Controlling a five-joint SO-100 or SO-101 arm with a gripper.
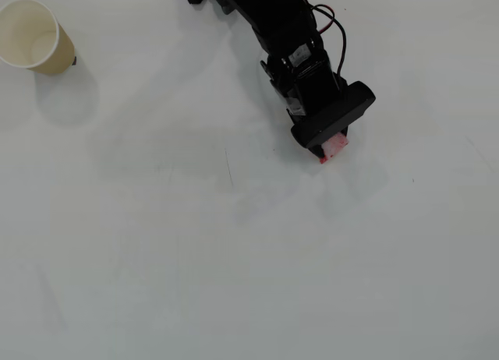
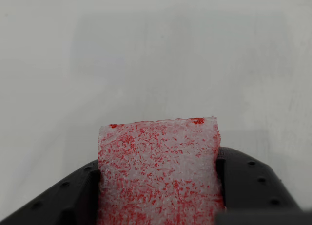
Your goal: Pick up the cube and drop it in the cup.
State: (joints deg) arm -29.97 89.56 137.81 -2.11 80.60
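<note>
The cube [image 2: 158, 171] fills the lower middle of the wrist view, its face whitish with red specks. Black fingers [image 2: 248, 181] press against it from both sides, so my gripper [image 2: 158, 186] is shut on it. From overhead, only a small red and pink corner of the cube [image 1: 334, 150] pokes out beneath the black gripper [image 1: 330, 142] at the upper right of the white table. The fingertips themselves show on both sides of the cube there. The cup [image 1: 33, 36] stands at the far upper left, beige outside and cream inside, far from the gripper.
The black arm [image 1: 273, 25] with red and black cables reaches in from the top edge. The white table [image 1: 234, 259] shows only faint scuff marks and soft shadows.
</note>
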